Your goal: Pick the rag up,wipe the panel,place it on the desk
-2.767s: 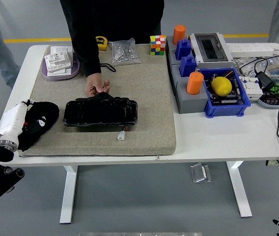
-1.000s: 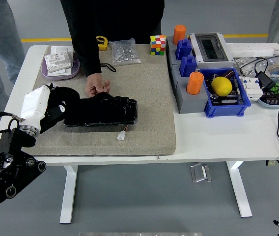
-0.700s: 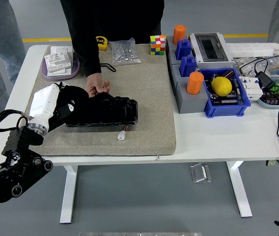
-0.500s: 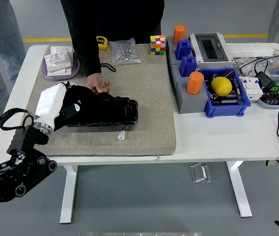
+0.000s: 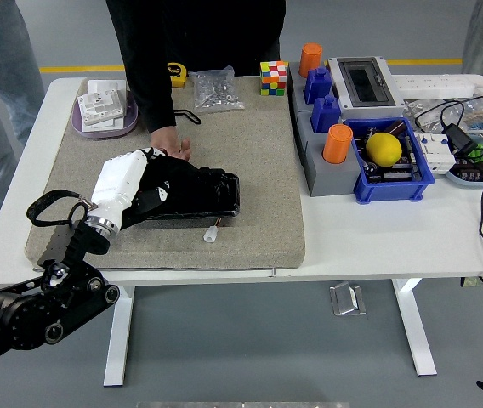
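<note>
While a person's hand [image 5: 170, 146] steadies it, the left hand [image 5: 144, 183] presses the rag [image 5: 173, 177] onto the panel [image 5: 212, 194].

Left arm enters from the lower left, white-cased wrist angled up and right; left hand [image 5: 161, 183] lies palm-down, fingers closed over a dark rag [image 5: 173, 177]. Right hand's tips just show at the lower right corner.

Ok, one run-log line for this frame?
phase: wiping | left hand: holds rag on panel | person's hand: at panel's far edge | right hand: tips just in view at lower right corner
</note>
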`<state>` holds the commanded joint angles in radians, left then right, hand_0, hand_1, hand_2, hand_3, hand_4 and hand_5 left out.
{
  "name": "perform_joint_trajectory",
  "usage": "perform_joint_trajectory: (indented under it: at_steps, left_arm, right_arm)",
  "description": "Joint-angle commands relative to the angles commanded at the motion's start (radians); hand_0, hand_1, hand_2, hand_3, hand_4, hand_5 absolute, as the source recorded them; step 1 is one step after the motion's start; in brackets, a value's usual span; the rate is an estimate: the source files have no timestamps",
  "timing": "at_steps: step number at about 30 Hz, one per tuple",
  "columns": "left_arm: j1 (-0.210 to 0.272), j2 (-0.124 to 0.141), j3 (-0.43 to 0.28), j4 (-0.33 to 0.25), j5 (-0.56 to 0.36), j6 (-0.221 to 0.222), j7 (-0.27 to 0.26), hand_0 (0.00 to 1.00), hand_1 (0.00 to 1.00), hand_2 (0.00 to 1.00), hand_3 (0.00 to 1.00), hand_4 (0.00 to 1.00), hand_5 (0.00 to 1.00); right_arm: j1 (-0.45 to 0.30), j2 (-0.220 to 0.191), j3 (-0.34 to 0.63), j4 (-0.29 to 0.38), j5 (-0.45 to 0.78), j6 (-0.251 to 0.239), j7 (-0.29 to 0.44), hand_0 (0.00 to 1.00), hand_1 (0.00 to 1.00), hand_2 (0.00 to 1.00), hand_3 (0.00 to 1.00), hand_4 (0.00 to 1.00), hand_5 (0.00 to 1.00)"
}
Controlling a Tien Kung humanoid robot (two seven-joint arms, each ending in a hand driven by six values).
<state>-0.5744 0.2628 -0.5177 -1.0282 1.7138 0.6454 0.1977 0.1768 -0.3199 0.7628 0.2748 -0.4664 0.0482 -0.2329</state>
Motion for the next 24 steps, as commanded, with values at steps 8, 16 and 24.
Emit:
perform_joint_trajectory:
  at_steps: [8, 16, 24]
  left_arm:
    - [-0.047, -0.014, 0.059, 0.025, -0.017, 0.0, 0.004, 0.23, 0.17, 0.525, 0.469, 0.216, 0.002]
    - [-0.073, -0.026, 0.098, 0.039, -0.026, -0.001, 0.017, 0.233, 0.169, 0.525, 0.467, 0.213, 0.002]
    - [-0.11, -0.047, 0.164, 0.031, -0.041, -0.006, 0.03, 0.231, 0.168, 0.526, 0.468, 0.211, 0.002]
  right_arm:
    - [0.005, -0.006, -0.012, -0.004, 0.006, 0.003, -0.003, 0.766, 0.585, 0.709, 0.624, 0.998, 0.557]
    - [0.009, -0.011, -0.022, -0.008, 0.011, 0.006, -0.007, 0.769, 0.584, 0.708, 0.624, 0.998, 0.557]
    - [0.014, -0.014, -0.038, -0.009, 0.015, 0.007, -0.009, 0.769, 0.584, 0.708, 0.624, 0.998, 0.556]
